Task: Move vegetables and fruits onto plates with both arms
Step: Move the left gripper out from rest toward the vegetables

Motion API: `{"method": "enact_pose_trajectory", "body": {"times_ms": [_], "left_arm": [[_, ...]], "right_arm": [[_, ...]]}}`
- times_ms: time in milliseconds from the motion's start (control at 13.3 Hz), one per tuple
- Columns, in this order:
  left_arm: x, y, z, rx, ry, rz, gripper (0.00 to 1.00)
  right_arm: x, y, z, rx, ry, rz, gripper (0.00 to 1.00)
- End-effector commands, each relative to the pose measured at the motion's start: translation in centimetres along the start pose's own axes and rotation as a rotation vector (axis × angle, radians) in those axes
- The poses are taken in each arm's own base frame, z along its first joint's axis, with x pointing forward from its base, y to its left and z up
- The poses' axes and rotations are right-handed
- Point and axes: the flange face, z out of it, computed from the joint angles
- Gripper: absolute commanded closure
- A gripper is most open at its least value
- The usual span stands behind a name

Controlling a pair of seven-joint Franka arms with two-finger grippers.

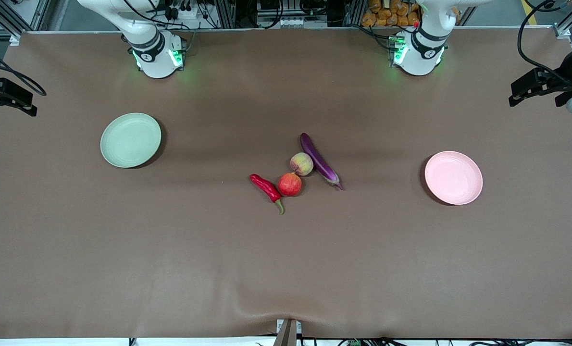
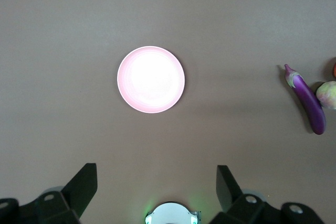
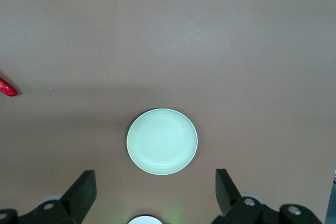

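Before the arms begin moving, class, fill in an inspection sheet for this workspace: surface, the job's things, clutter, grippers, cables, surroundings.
Surface: brown table cover, slightly rippled at the edge nearest the front camera.
Job's things: eggplant, peach, pomegranate and chili pepper clustered mid-table. Green plate toward the right arm's end, pink plate toward the left arm's end; nothing on either.
Clutter: nothing seen.
Grippers: left gripper open, high over the pink plate's area; right gripper open, high over the green plate's area. Both arms wait.
Cables: black cables hang at the table's corners, off the cover.
Surroundings: metal frame and equipment along the arms' bases.
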Motion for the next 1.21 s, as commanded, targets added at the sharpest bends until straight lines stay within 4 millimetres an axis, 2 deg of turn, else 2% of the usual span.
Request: {"method": "enact_pose_trajectory", "body": {"times_ms": [0, 226, 377, 527, 678, 979, 1055, 1130], "left_arm": [[-0.3, -0.2, -0.2, -0.009, -0.004, -0.009, 0.0], [-0.2, -0.2, -0.1, -0.009, -0.007, 0.007, 0.0], [0.1, 0.8, 0.8, -0.004, -0.019, 0.026, 0.0], [1.4, 1.9, 1.9, 0.001, -0.016, 0.027, 0.0], [3.0, 4.1, 3.3, 0.006, -0.002, 0.028, 0.0], [6.7, 8.5, 8.5, -0.042, -0.059, -0.245, 0.0], [8.6, 10.9, 10.3, -0.035, -0.086, -0.366, 0.0], [9.8, 14.6, 11.4, 0.015, -0.075, -0.452, 0.0]], "right_arm": [[-0.2, 0.2, -0.3, 0.017, 0.001, 0.014, 0.0], [-0.2, 0.2, -0.4, 0.017, 0.003, 0.012, 0.0], [-0.2, 0.2, -0.4, 0.017, 0.003, 0.012, 0.0], [-0.2, 0.2, -0.4, 0.017, 0.003, 0.012, 0.0], [-0.2, 0.2, -0.4, 0.017, 0.003, 0.012, 0.0], [-0.2, 0.2, -0.4, 0.017, 0.003, 0.014, 0.0], [-0.2, 0.2, -0.4, 0.017, 0.003, 0.014, 0.0], [-0.2, 0.2, -0.4, 0.017, 0.003, 0.014, 0.0]]}}
